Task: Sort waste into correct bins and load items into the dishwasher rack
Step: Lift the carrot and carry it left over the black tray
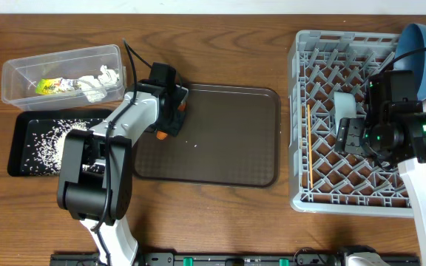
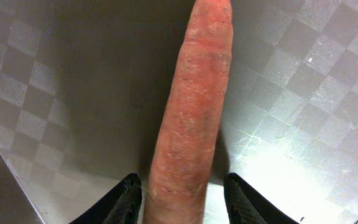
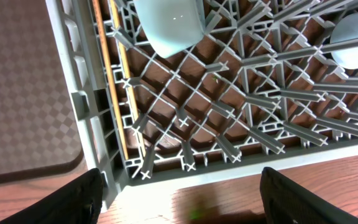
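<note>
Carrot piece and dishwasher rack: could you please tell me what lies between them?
The overhead view shows only the brown serving tray, with two white grains, then bare table between carrot piece and rack.

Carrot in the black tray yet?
No, the carrot lies on the brown serving tray, between the fingers of the left gripper.

overhead: even, sharp | left wrist: glare on brown tray (image 2: 272, 180), shadow beside carrot (image 2: 191, 124)
</note>
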Robot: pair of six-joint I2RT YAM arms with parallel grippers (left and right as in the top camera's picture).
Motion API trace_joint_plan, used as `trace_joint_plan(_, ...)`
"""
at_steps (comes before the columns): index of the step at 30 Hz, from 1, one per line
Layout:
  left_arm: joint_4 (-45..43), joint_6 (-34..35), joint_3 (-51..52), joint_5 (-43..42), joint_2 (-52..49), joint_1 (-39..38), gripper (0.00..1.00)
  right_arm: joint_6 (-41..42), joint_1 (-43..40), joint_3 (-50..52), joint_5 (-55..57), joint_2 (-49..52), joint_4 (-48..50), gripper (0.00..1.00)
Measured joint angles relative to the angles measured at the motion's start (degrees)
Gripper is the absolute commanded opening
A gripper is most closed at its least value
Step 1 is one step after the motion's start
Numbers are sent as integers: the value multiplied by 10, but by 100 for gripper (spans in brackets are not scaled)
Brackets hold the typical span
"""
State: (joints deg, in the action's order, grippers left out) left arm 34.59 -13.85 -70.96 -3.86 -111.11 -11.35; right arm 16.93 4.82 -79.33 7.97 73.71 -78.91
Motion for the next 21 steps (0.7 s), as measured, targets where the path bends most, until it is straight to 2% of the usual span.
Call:
trace_joint_plan(5, 12, 6, 0, 0, 0, 0, 33, 0, 0, 0, 0, 0, -1, 79)
trace_joint_plan(9, 13, 9, 0, 0, 0, 0, 21, 0, 0, 0, 0, 0, -1, 79)
trace_joint_plan(14, 19, 8, 0, 0, 4, 0, 19, 0, 0, 0, 0, 0, -2, 79)
trace_joint_plan(15, 24, 11, 0, 0, 9, 0, 19, 0, 0, 0, 0, 0, -2, 79)
trace_joint_plan(18, 43, 26, 0, 0, 35, 0, 8, 0, 0, 0, 3, 0, -8, 79)
trace_joint_plan(21, 72, 45, 0, 0, 77, 3, 6, 0, 0, 0, 11, 0, -12, 79)
